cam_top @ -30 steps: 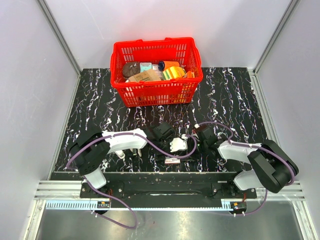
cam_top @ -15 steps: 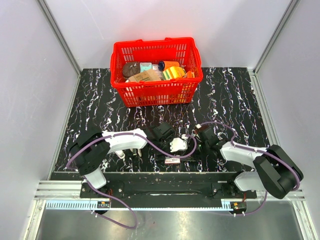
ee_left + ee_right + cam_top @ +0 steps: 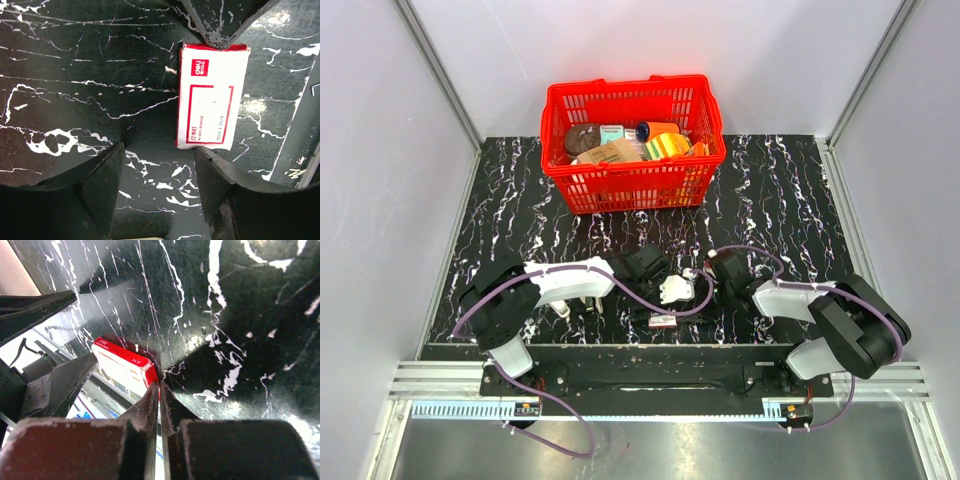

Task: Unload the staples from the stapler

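Staple box: a small red-and-white cardboard staple box (image 3: 664,321) lies flat on the black, white-veined, marble-look worktop (image 3: 520,220), nearest the arm bases.
Stapler: no stapler can be seen on the worktop just beyond the box.
Handling: probably light and rigid. Its smooth shell may skid on the glossy surface, and the staple strip inside likely breaks apart easily.
Where to hold: best pinched across its narrow sides near the rear, leaving the front and the metal channel free.
Left claw (image 3: 157,150): jaws apart and empty, hovering over the worktop beside the box.
Right claw (image 3: 160,387): jaws together with only a hairline slit, nothing visible between them, tips low near the box.
Basket: a red plastic mesh shopping basket (image 3: 632,188) of assorted goods stands at the far edge.
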